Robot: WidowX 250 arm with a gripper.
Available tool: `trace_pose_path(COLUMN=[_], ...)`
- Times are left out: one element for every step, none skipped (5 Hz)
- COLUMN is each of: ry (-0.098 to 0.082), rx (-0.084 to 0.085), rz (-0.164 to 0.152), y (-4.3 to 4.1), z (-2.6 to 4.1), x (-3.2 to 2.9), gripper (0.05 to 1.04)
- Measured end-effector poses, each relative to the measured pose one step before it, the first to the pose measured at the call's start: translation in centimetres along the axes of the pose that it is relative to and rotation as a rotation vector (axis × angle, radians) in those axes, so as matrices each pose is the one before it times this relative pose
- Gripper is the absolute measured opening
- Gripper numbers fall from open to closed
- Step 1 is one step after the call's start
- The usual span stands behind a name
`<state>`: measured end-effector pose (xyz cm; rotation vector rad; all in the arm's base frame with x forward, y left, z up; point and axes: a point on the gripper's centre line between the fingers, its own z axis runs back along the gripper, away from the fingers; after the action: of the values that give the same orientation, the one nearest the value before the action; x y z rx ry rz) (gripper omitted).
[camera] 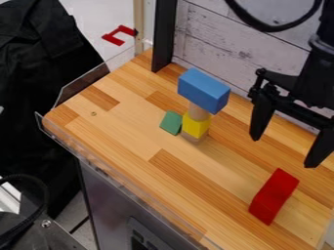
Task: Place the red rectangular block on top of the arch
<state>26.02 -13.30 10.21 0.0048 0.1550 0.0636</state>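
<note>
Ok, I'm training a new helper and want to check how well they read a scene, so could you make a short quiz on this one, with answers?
1. True or false: the red block lies on the wooden table, outside the open claw.

2. Fill in the colour: directly beneath the round wooden piece is the ____ block.

3. Which block rests on top of that round piece?
(a) the red block
(b) the green block
(c) the blue block

Key: 1. true; 2. yellow, as in the yellow block; 3. c
</note>
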Motion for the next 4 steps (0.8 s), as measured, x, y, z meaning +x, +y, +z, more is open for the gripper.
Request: trace_pose_path(ry=[0.0337, 0.0329, -0.0106, -0.0313], rx=[0.0148, 0.0026, 0.0087, -0.0369], rz=[0.0017, -0.0190, -0.0740, -0.0542], y=[0.078, -0.402, -0.067, -0.346], z=[-1.017, -1.478, -0.585, -0.334], x=[-0.104, 0.523, 0.663, 0.466], gripper=[1.000, 1.000, 1.000, 1.000])
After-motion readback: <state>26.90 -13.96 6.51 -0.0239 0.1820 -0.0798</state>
